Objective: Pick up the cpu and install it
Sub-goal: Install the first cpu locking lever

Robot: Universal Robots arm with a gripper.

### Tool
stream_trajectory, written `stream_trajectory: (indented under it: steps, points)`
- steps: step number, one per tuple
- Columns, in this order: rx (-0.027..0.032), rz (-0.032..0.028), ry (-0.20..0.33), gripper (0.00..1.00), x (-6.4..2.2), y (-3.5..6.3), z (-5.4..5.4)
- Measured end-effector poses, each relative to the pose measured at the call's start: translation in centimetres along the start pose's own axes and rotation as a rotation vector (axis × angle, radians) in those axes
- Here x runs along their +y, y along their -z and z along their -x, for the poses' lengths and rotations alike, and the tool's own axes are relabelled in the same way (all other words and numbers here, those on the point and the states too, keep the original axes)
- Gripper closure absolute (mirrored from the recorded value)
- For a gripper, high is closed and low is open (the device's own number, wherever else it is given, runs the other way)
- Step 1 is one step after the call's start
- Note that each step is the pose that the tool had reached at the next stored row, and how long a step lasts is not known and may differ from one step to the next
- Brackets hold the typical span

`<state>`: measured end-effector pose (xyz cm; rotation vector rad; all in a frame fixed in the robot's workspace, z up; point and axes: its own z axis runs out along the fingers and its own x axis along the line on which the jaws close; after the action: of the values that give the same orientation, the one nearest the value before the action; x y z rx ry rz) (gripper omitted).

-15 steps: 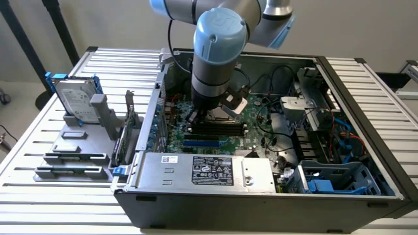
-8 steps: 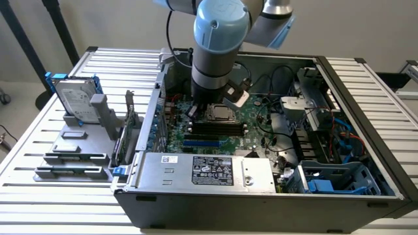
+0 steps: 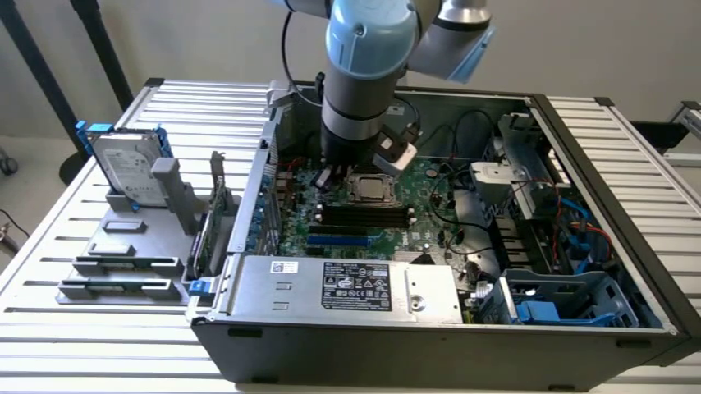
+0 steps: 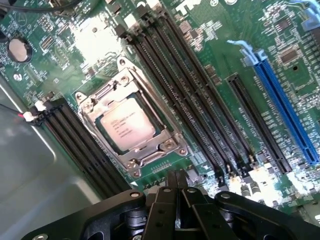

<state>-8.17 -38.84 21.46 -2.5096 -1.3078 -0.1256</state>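
The cpu (image 4: 125, 125), a small silver-grey square chip with printed text, lies flat in its metal-framed socket on the green motherboard (image 4: 60, 30). In the exterior view the cpu (image 3: 370, 187) sits in the middle of the open computer case, just below the arm's wrist (image 3: 356, 123). My gripper (image 4: 177, 181) hangs above the board beside the socket. Its two dark fingers are pressed together, shut, with nothing between them, and clear of the chip.
Long black memory slots (image 4: 190, 100) and a blue expansion slot (image 4: 285, 110) run beside the socket. The case walls (image 3: 592, 164), power supply (image 3: 340, 287) and cables surround the board. A hard drive (image 3: 126, 168) in a blue bracket stands on a grey holder (image 3: 121, 263) at the exterior view's left.
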Motion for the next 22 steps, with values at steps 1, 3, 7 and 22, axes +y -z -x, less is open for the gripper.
stream_trajectory:
  steps: [1,3,7,22]
  points:
    - [-0.0004,-0.0003,0.001,0.89,-0.11,-0.04,-0.2]
    - [-0.0012,-0.0009,0.003,0.89,-0.33,-0.13,-0.5]
    - [-0.0029,-0.0015,0.007,0.89,-0.79,-0.33,-1.1]
    - [-0.0752,0.0226,0.046,0.89,-1.57,-0.22,-2.2]
